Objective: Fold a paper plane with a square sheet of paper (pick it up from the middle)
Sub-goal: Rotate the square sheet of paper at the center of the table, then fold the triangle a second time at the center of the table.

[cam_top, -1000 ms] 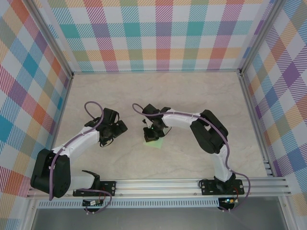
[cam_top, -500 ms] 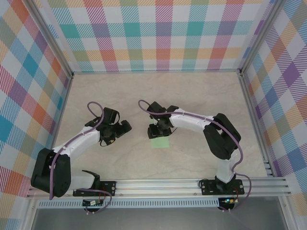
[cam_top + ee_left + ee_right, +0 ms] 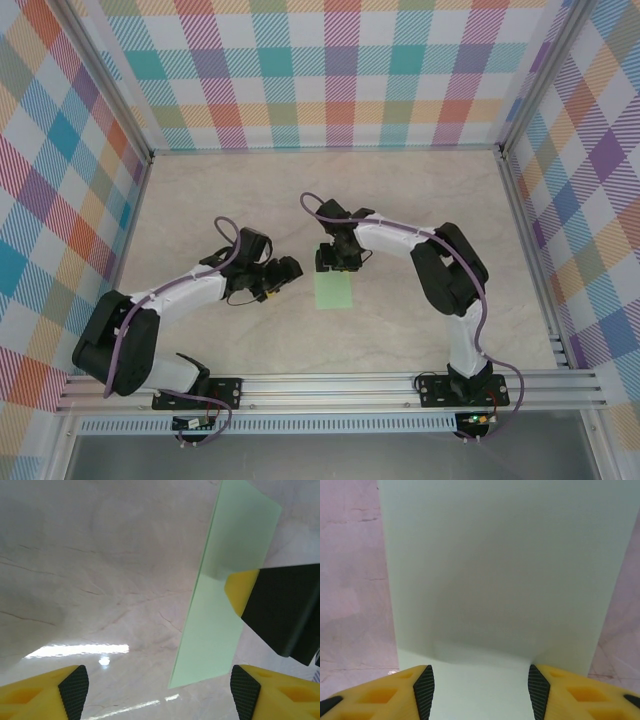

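Square sheet of paper [image 3: 334, 291] flat on tabletop [image 3: 420, 200], just near of the part-open, empty right claw [image 3: 336, 266]; left claw [image 3: 289, 277], open and empty, slightly farther off at its left.

The square sheet of paper [image 3: 333, 291] is seen laid flat on the table [image 3: 250, 190], close to the middle of the surface and slightly toward the near edge. It is pale mint green, plain and unmarked, its edges straight, its corners crisp, and its sides set roughly square to the table's sides. From the right wrist, the sheet [image 3: 500, 570] is crossed by a lighter band near its closest edge; crease or mere light, that cannot be told.
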You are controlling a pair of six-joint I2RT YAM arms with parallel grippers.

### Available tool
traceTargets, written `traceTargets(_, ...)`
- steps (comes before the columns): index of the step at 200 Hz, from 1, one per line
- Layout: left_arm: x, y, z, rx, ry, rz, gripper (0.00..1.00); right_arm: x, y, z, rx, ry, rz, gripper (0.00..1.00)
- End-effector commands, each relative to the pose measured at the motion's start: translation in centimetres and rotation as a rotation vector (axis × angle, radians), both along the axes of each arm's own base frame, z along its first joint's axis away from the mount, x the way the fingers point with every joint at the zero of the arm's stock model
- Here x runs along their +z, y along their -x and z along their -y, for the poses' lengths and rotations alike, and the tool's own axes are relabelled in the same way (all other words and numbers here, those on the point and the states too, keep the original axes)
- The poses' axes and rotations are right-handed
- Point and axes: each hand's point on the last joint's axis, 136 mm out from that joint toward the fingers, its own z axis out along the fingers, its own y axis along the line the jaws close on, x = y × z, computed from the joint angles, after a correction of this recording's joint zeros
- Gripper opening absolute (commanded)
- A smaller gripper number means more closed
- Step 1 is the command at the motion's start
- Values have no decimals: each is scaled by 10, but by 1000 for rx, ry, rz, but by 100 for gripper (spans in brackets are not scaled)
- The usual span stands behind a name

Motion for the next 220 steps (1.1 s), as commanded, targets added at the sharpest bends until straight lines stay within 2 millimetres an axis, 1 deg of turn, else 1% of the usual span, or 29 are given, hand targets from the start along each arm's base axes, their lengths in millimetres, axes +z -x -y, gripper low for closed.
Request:
traceTargets(1,1,5,22,-36,86,-17,71,-8,1,1,-14,-19,-44,53)
traceTargets(57,-9,15,55,-101,134,-52,67,-28,6,20,-108,-154,-175,50)
traceTargets(88,-15,19,66,-122,125,-70,66,-34,6,30,-143,-200,-218,50)
traceTargets(114,-19,20,75,-136,128,-77,64,-36,5,34,-157,-230,-237,50)
traceTargets(156,-21,20,84,-155,125,-80,62,-43,6,37,-168,-234,-263,49)
traceTargets(193,-25,18,82,-152,91,-80,57,-46,6,42,-186,-235,-272,48)
traceTargets(220,-27,17,80,-148,69,-84,57,-47,5,44,-192,-239,-276,48)
